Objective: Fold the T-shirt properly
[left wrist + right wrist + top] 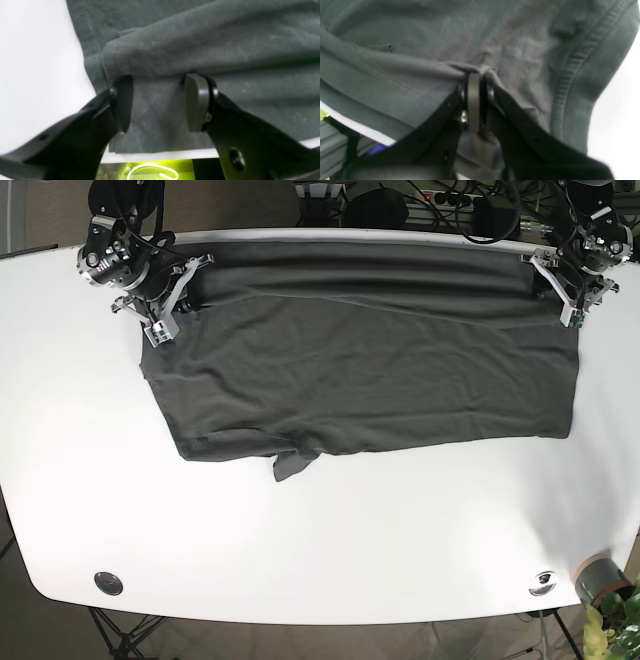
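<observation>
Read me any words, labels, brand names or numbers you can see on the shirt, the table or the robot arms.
No readable text in any view.
T-shirt: plain dark fabric, no print or tag showing.
Left gripper and right gripper: black and light grey, no readable markings.
Table: two small round fittings near the front edge, too small to read.

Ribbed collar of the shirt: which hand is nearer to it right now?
Right. The right hand is shut on fabric just beside the ribbed collar. The left hand is open at the T-shirt hem, at the opposite end.
</observation>
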`<state>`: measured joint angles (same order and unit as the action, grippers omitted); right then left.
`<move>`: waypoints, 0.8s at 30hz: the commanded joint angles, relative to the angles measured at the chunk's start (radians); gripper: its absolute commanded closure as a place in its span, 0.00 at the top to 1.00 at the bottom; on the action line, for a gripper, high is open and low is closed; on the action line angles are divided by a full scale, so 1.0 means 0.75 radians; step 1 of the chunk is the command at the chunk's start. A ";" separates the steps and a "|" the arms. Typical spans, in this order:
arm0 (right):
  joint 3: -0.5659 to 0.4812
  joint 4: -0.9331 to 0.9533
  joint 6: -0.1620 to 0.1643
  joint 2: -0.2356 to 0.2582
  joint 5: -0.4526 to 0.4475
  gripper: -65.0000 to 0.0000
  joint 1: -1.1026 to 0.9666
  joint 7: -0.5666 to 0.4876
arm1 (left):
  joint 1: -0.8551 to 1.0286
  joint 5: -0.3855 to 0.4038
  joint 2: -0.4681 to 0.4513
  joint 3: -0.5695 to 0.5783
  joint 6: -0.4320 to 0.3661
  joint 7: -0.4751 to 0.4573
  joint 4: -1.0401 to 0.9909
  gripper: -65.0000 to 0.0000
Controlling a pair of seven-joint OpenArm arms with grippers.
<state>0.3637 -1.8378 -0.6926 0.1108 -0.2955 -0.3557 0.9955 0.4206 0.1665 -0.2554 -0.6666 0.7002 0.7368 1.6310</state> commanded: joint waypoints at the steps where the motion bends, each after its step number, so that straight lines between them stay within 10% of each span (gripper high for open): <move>1: 0.003 -0.018 -0.007 0.011 -0.020 0.03 0.005 -0.025 | 0.003 -0.002 -0.019 -0.004 -0.003 -0.001 0.011 0.48; 24: 0.013 -0.163 -0.007 -0.006 -0.016 0.03 0.078 -0.023 | 0.007 -0.002 -0.019 -0.004 -0.003 -0.001 0.011 0.48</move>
<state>0.3695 -1.9503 -0.6930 0.0975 -0.2989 -0.3145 0.9981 0.4210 0.1665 -0.2554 -0.6666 0.7002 0.7364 1.6302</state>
